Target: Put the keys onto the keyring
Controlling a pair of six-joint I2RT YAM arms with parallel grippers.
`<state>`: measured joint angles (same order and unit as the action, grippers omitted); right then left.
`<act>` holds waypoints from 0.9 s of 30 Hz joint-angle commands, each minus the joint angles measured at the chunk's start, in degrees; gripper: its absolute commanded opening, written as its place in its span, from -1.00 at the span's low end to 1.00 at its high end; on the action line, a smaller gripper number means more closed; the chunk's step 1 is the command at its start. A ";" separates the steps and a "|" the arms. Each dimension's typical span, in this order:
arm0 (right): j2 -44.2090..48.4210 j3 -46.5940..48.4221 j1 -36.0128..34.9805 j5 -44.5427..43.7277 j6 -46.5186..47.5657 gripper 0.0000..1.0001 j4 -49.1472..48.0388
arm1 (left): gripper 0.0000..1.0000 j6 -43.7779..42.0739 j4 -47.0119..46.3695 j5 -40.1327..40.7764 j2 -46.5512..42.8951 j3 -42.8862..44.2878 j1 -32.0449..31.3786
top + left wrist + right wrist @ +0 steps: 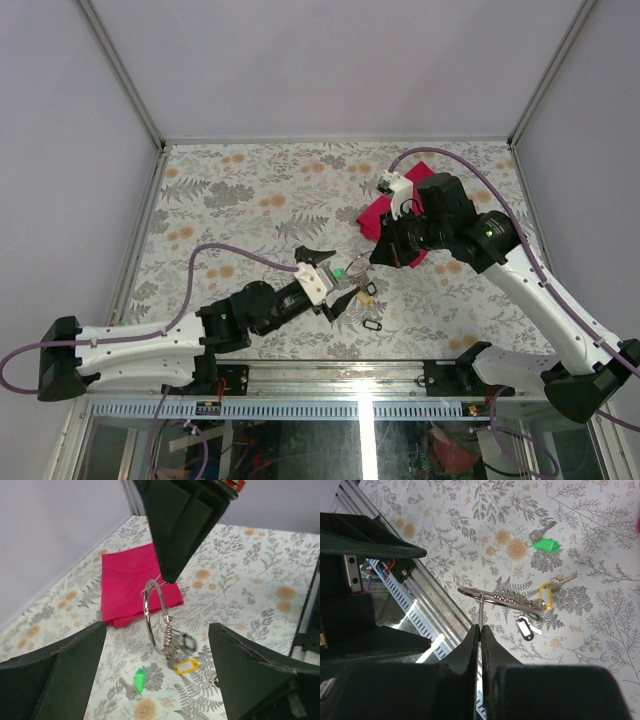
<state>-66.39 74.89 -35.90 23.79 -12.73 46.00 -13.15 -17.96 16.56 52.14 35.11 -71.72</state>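
Note:
My right gripper (480, 626) is shut on the silver keyring (500, 598) and holds it above the table. In the left wrist view the ring (148, 611) hangs upright from the right fingertips (167, 572), with a bunch of metal keys (171, 641) and a blurred black-framed tag (189, 641) at its bottom. A yellow tag (183, 666) and a green tag (140, 678) with its key lie on the table below. My left gripper (157, 680) is wide open and empty, just short of the ring. Another black tag (372, 325) lies nearer the front edge.
A red cloth (388, 214) lies behind the ring, under the right arm. The table's metal front edge (427, 607) runs in front of the ring. The two grippers (352, 268) face each other near the table's middle front.

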 commanded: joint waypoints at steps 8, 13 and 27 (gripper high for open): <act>1.27 3.76 -0.22 6.29 0.80 -1.00 5.28 | 0.44 -21.23 -19.21 4.02 7.24 -0.13 -3.16; 1.79 4.30 -0.22 8.38 1.17 -1.00 6.26 | 0.24 -24.06 -18.69 0.83 8.99 0.22 -3.25; 1.36 5.63 -0.22 10.79 1.88 -1.00 8.23 | -0.18 -28.37 -16.61 -1.19 9.86 0.64 -3.51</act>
<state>-66.24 77.95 -35.90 31.38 -11.14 53.87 -39.00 -31.22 16.40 61.69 34.59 -74.65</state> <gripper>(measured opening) 0.018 0.438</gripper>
